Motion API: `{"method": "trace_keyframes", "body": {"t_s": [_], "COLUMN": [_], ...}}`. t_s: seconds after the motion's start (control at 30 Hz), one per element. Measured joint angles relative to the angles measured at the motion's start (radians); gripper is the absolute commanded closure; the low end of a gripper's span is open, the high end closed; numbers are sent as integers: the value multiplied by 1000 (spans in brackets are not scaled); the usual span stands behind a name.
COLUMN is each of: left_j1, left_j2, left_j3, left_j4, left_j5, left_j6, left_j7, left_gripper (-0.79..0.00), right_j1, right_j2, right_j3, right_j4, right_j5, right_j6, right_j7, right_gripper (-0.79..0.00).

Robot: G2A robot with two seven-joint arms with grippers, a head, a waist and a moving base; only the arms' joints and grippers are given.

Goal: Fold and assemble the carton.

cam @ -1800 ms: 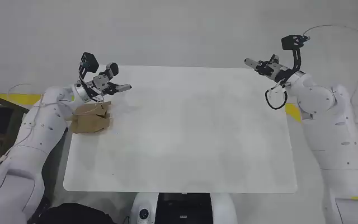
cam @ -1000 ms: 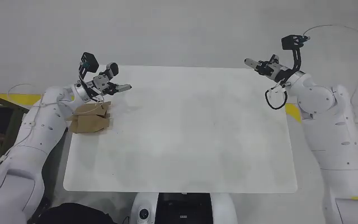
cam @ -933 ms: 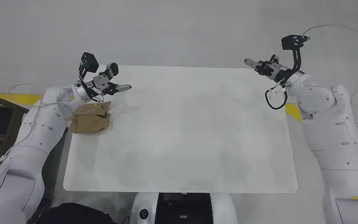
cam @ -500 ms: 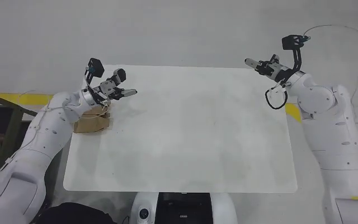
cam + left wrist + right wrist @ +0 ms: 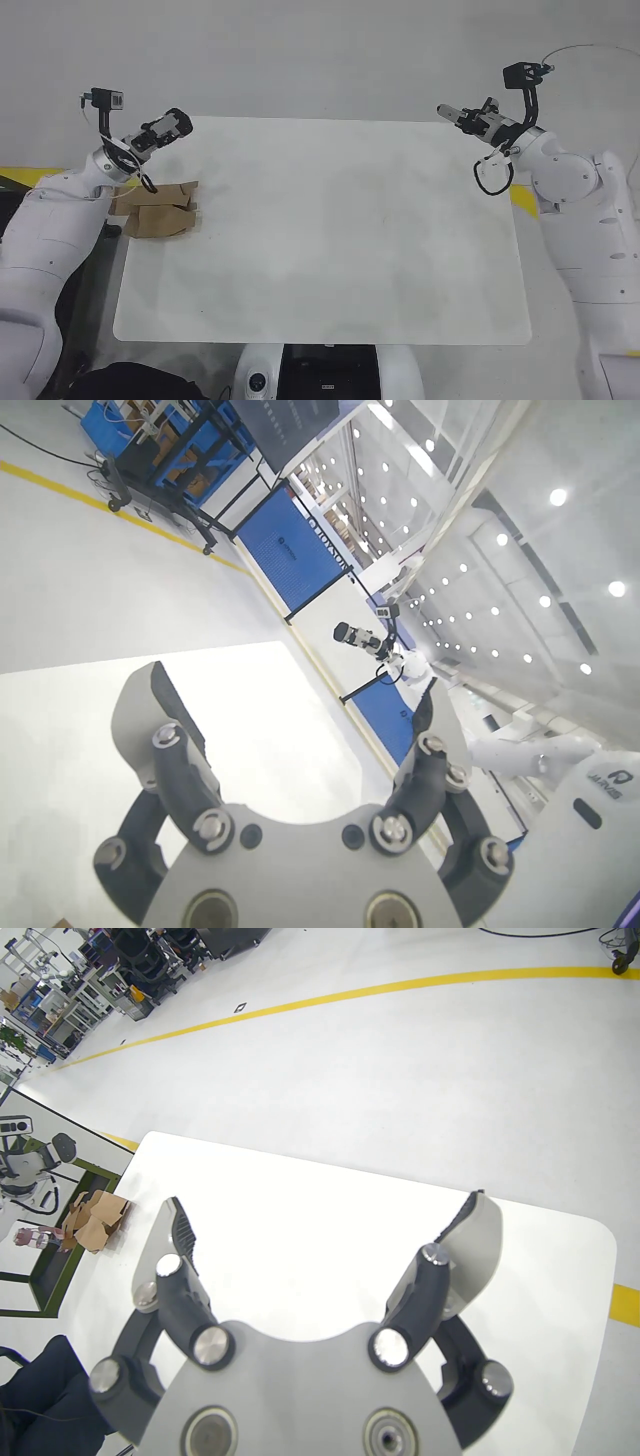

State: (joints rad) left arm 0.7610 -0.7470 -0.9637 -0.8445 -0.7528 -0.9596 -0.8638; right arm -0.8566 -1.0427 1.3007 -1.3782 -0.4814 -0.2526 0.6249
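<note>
Well, from the top view you have one brown flattened cardboard carton (image 5: 160, 210) lying at the left edge of the white rectangular surface (image 5: 330, 250), its flaps loose. The left gripper (image 5: 172, 122) hangs near the far left corner, close to the carton but apart from it. The right gripper (image 5: 447, 110) sits at the far right corner, well apart from it. That makes one carton and two grippers.

From the left wrist view, the left gripper (image 5: 292, 682) is spread wide with nothing between its fingers.

From the right wrist view, the right gripper (image 5: 325, 1203) is likewise wide and empty, and the carton (image 5: 95, 1223) shows at the opposite edge of the surface (image 5: 550, 1248).

Expect the carton to be light and thin, stiff across its panels and willing to bend only at its creases. It will probably slide on the smooth surface. You would do best to pinch a flap or a panel edge with one gripper while the other pins the body down.
</note>
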Motion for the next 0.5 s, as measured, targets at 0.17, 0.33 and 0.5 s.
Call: {"method": "trace_keyframes", "body": {"t_s": [0.17,0.33,0.5], "left_j1": [13,21,21], "left_j2": [6,11,11], "left_j3": [-26,-47,-47], "left_j4": [39,49,49], "left_j5": [-101,-143,-142], "left_j6": [67,107,106], "left_j7": [-65,-104,-103], "left_gripper": [-785,-785,-785], "right_j1": [0,0,0], "right_j2": [0,0,0], "right_j3": [0,0,0], "right_j4": [0,0,0], "right_j5": [0,0,0], "right_j6": [0,0,0], "right_j7": [0,0,0], "right_gripper": [-785,-785,-785]}}
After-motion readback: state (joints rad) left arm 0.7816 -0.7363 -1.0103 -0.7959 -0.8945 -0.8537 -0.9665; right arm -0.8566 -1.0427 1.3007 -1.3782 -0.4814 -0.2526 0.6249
